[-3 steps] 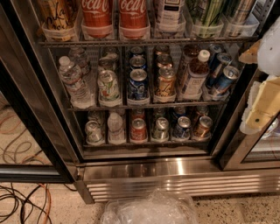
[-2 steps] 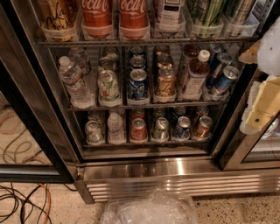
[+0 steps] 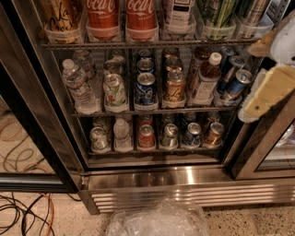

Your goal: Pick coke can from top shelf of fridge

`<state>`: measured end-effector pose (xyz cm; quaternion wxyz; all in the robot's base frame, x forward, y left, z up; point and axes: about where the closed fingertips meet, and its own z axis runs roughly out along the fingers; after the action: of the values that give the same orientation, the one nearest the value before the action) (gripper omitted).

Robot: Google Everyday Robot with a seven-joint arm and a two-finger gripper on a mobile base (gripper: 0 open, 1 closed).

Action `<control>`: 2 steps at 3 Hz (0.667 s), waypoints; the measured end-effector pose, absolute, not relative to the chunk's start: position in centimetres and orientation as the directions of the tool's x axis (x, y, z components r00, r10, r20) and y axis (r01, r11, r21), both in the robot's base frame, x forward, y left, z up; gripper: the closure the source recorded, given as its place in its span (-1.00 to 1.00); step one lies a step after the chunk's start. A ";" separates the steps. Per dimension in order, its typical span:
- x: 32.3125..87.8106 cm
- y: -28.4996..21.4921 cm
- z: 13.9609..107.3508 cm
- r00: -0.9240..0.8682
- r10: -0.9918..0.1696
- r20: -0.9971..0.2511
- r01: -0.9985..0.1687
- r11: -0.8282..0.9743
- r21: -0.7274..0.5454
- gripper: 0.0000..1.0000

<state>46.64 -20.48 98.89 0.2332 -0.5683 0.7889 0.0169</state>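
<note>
Two tall red coke cans (image 3: 103, 14) (image 3: 140, 14) with white script stand side by side in clear trays on the top shelf (image 3: 152, 44), at the upper left of the camera view; their tops are cut off by the frame. The fridge (image 3: 147, 179) is open, with black door frames and a steel base. My gripper (image 3: 268, 91), white and cream, hangs at the right edge in front of the right door frame. It is well to the right of the coke cans and lower than them, and holds nothing that I can see.
The middle rack (image 3: 152, 110) holds a water bottle (image 3: 78, 85) and short cans. The lower rack (image 3: 152, 148) holds short cans, one of them a short red can (image 3: 146, 136). A crumpled clear plastic bag (image 3: 159, 220) lies on the floor in front. Cables (image 3: 23, 212) lie at the lower left.
</note>
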 end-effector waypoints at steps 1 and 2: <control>48.4 -17.8 101.1 -0.230 -0.838 -0.494 -0.897 0.379 -0.226 -1.00; 48.8 -14.8 103.1 -0.182 -0.800 -0.571 -0.908 0.359 -0.214 -1.00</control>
<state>48.85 -14.83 103.12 0.3101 -0.5592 0.7639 0.0871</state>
